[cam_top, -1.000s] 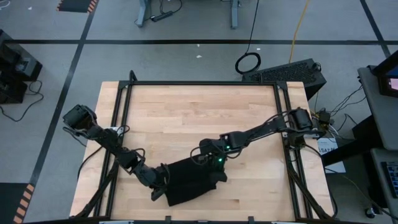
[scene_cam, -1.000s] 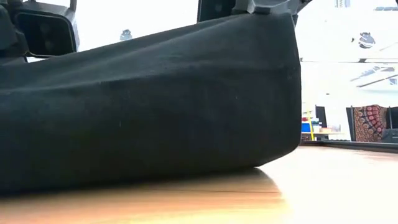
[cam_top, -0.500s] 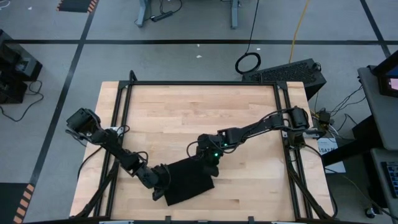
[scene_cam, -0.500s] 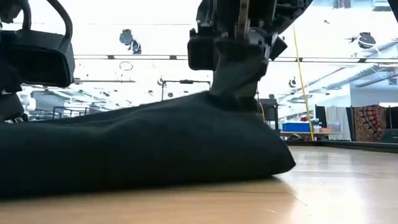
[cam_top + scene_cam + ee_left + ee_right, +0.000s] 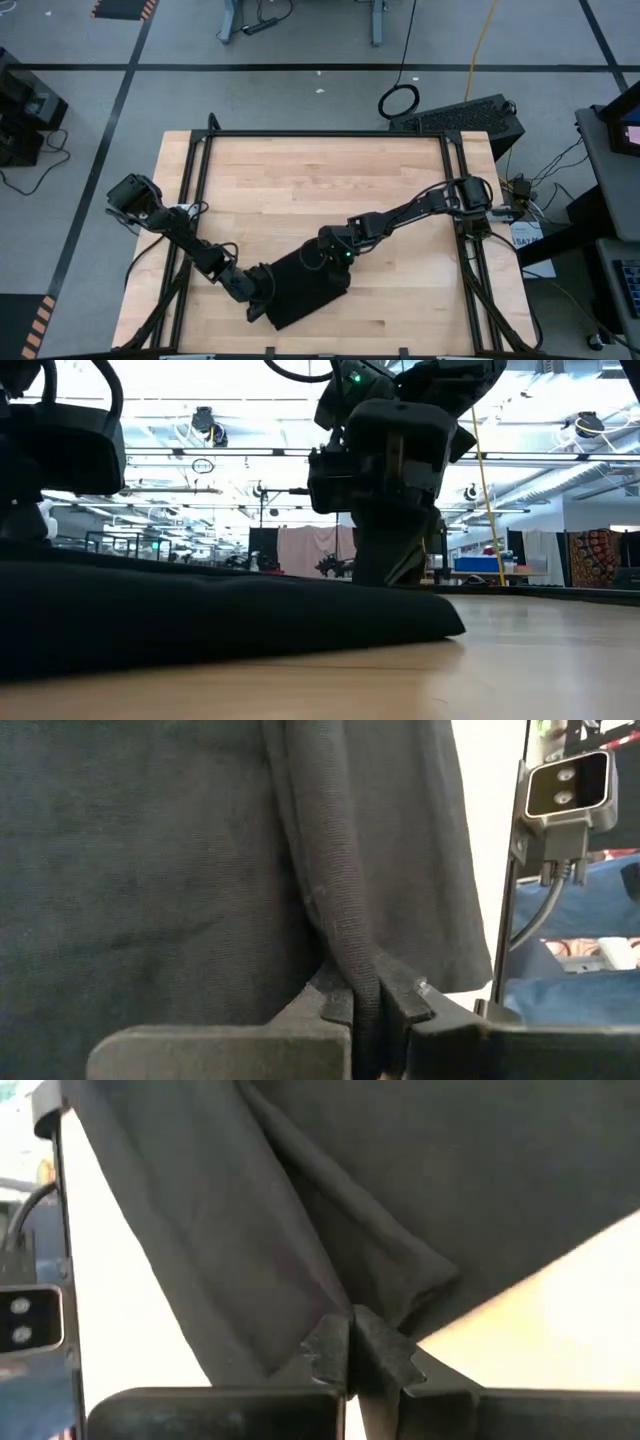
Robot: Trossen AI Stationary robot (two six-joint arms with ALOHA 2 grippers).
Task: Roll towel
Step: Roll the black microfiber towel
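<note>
The towel (image 5: pixel 303 292) is seen as a flattened, folded black cloth lying on the wooden bench (image 5: pixel 300 190), near the front edge, at about 6 o'clock from the bench's middle. In the low view it lies low and slack (image 5: pixel 220 615), with a rounded fold at its end.

The left pincer (image 5: pixel 262 290) is placed at the towel's 9 o'clock edge. In the left wrist view its fingers are pressed together on a bunched ridge of the cloth (image 5: pixel 350 960), so a pinch on the towel is shown (image 5: pixel 365 1020). The right pincer (image 5: pixel 335 262) is placed at the towel's 1 o'clock corner. In the right wrist view its fingers are closed on a gathered corner of the fabric (image 5: pixel 352 1355), with pale bench visible beside it.

The towel is judged to be light, soft and limp: no shape would be kept when it is lifted, and any free part would sag and drag. A thin pinch may slip out, since several layers appear to be gathered. For rolling, one whole edge would best be held near both its ends, so that the roll is started evenly and skew is avoided. The white tag is not made out here.
</note>
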